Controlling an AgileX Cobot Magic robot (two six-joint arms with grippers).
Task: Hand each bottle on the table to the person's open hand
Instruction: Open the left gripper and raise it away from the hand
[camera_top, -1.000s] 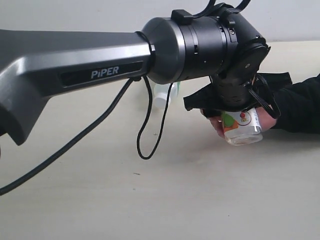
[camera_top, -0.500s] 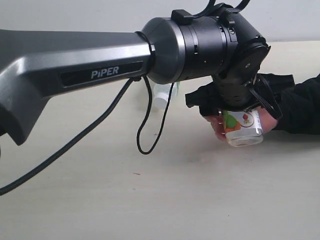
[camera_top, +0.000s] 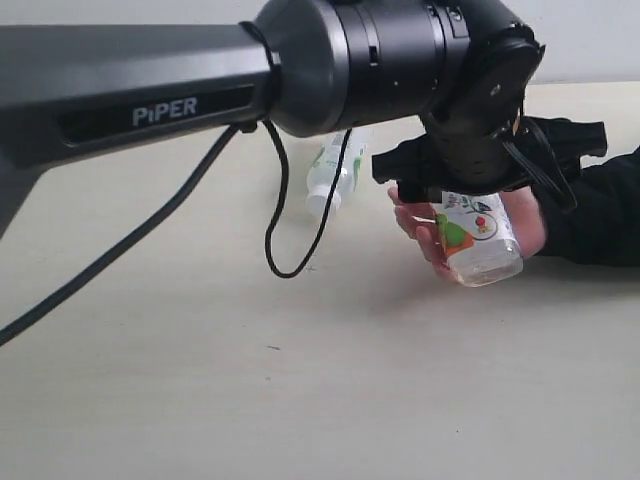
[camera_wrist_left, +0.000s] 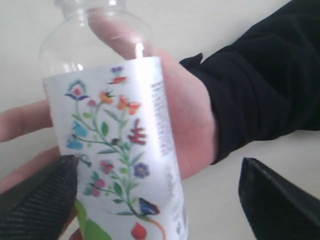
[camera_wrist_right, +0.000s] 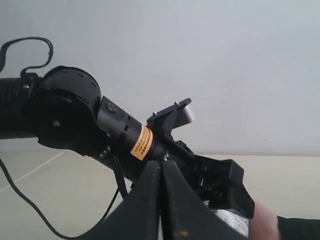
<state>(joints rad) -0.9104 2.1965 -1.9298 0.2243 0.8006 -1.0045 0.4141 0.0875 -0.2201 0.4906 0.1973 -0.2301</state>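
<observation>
On the right of the table (camera_top: 300, 400), the person's open hand (camera_top: 420, 238) lies palm up with the short floral-label bottle (camera_top: 478, 240) resting across it; the left gripper (camera_wrist_left: 157, 167) hovers just above, jaws spread wide and gripping nothing; the right gripper (camera_wrist_right: 161, 170) is closed tight and empty; farther back, left of the hand, a slim green-and-white bottle (camera_top: 333, 168) lies on its side.
</observation>
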